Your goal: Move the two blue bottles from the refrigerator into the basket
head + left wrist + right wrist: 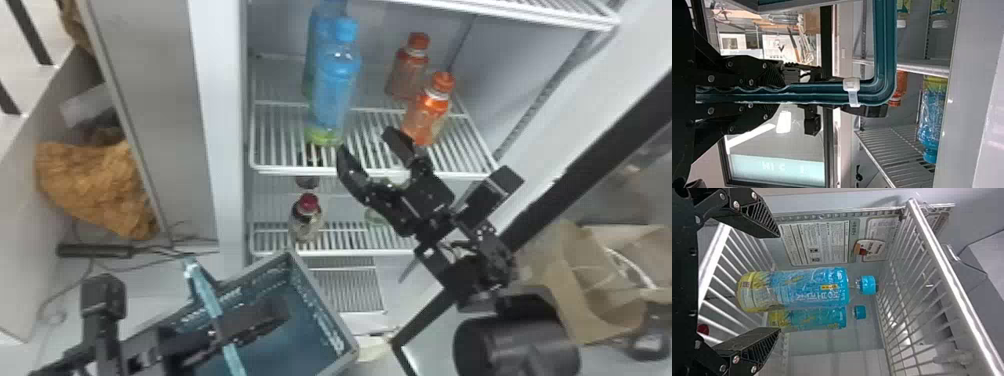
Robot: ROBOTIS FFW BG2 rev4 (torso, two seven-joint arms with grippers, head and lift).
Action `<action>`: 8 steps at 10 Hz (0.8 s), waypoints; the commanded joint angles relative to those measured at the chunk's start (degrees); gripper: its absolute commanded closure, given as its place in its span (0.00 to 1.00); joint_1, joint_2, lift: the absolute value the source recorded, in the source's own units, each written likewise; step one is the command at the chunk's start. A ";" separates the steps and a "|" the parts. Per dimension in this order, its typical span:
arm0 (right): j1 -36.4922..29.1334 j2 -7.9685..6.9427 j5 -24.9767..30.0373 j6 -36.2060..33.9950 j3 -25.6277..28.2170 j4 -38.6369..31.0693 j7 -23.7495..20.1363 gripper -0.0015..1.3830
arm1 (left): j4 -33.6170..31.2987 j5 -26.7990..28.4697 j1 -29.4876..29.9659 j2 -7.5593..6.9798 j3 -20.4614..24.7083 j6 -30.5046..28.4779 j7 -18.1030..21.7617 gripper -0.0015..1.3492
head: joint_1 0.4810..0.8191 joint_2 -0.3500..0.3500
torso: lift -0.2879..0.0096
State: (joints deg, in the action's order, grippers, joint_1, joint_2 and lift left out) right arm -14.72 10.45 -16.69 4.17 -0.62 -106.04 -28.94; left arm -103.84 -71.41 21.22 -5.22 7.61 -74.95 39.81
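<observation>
Right gripper (366, 141) spread, near the front blue bottle (332, 90).
Front bottle upright on the refrigerator shelf (285, 170); rear blue bottle (311, 60) directly behind it, largely hidden, its top cut off by the head view's upper edge. Left gripper (275, 314) pinches the handle of the basket (320, 295), whose near end is cut off below.

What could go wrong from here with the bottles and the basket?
The open right gripper might push the front blue bottle into the rear blue bottle close behind. It could also bump the front orange bottle near its fingertips. If the left gripper's hold slips, the basket might tilt.
</observation>
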 commanded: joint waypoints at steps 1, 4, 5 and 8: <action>2.91 0.27 0.00 -0.37 -1.55 2.47 0.29 0.15 | 0.00 0.00 -0.27 -0.05 -0.19 0.00 0.00 0.89 | 0.63 0.21 | 0.93; 7.41 0.36 0.23 -0.79 -3.26 6.27 1.43 0.16 | 0.14 0.00 -0.69 -0.23 -0.41 0.00 0.00 0.89 | 0.63 0.24 | 0.93; 9.24 0.36 0.46 -1.07 -3.95 7.39 1.78 0.16 | 0.00 0.00 -0.69 -0.14 -0.41 0.00 0.00 0.89 | 0.63 0.25 | 0.93; 14.72 0.36 0.92 -1.78 -6.69 11.33 3.10 0.15 | 0.14 0.00 -0.69 -0.23 -0.41 0.00 0.00 0.89 | 0.63 0.28 | 0.93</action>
State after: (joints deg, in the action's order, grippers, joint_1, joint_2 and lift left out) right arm -0.90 10.81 -15.84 2.68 -6.85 -95.47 -25.89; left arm -103.76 -71.41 20.52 -5.47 7.21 -74.95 39.81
